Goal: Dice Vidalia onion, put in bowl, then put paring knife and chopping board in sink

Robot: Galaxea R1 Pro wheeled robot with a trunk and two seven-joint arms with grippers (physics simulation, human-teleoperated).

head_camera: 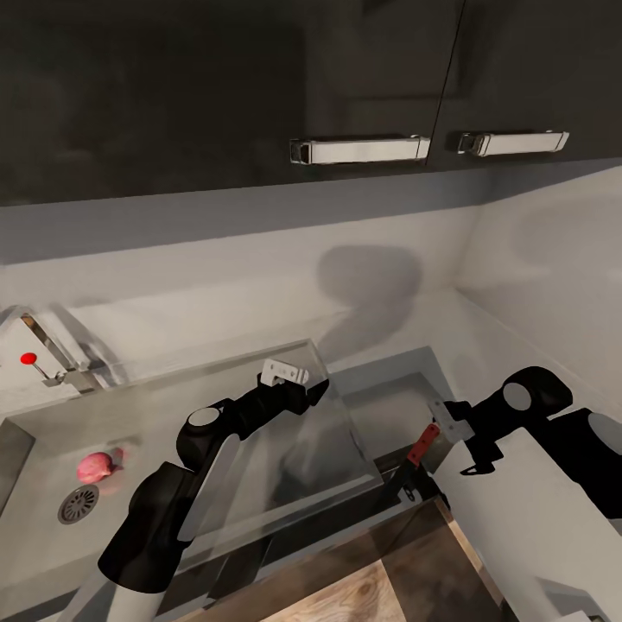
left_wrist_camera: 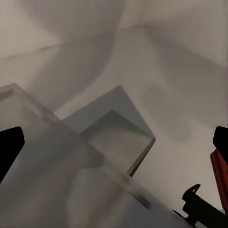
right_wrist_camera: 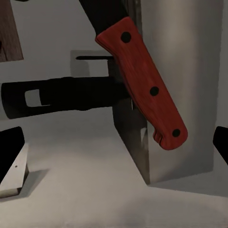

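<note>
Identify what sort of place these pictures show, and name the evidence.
A kitchen, most likely: a steel sink with a tap, a Vidalia onion beside its drain, and dark wall cabinets above.

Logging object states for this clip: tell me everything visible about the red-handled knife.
The small paring knife with a red handle has a slab-like, wood-looking handle carrying three dark rivets and a dark blade. In the head view it stands steeply tilted, handle up, blade down towards the counter's front edge, just ahead of the right hand. That hand does not grip it.
</note>
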